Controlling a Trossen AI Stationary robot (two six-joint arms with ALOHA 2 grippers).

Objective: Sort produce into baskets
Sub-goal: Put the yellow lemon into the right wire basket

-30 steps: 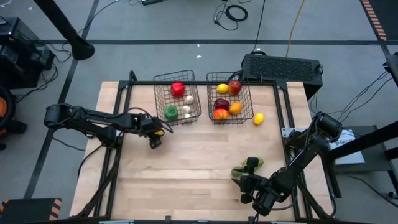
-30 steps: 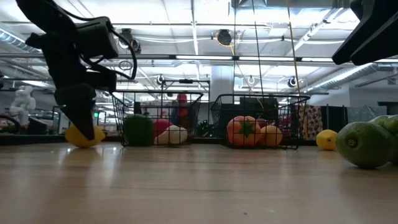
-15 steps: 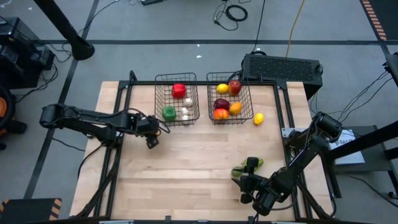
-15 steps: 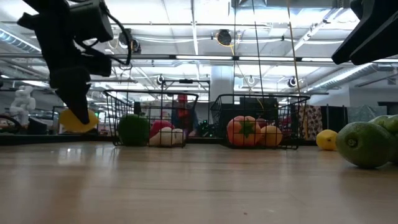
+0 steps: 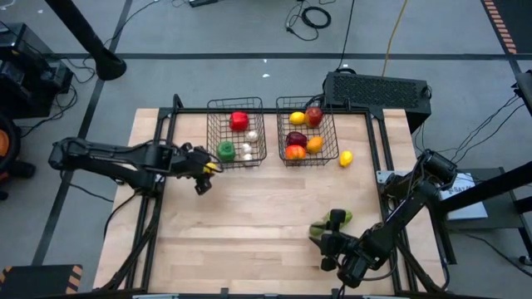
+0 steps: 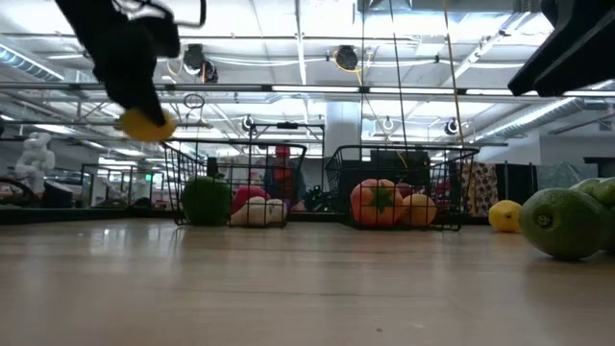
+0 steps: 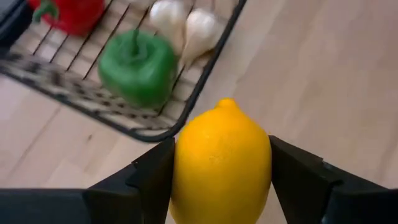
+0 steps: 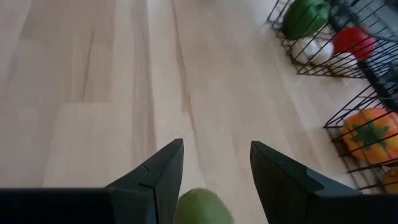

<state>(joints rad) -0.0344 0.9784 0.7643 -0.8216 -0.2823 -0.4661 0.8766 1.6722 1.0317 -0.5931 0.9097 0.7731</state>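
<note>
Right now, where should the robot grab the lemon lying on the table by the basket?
Grip the table lemon across its middle, coming straight down. It lies alone, top bare, close beside the right basket's wall, so fingers should probably close along that wall, not toward it. The left gripper holds another lemon.

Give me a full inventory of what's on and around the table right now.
Baskets: two, dark wire, table's far side.
Left basket: red pepper, green pepper, three whitish bulbs.
Right basket: lemon, red apple, dark red piece, orange pepper, orange.
Loose lemon: yellow, beside right basket.
Green pieces: near right gripper.
Black box: behind table.
Left gripper: shut on yellow lemon, raised by left basket.
Right gripper: open, near edge.
</note>
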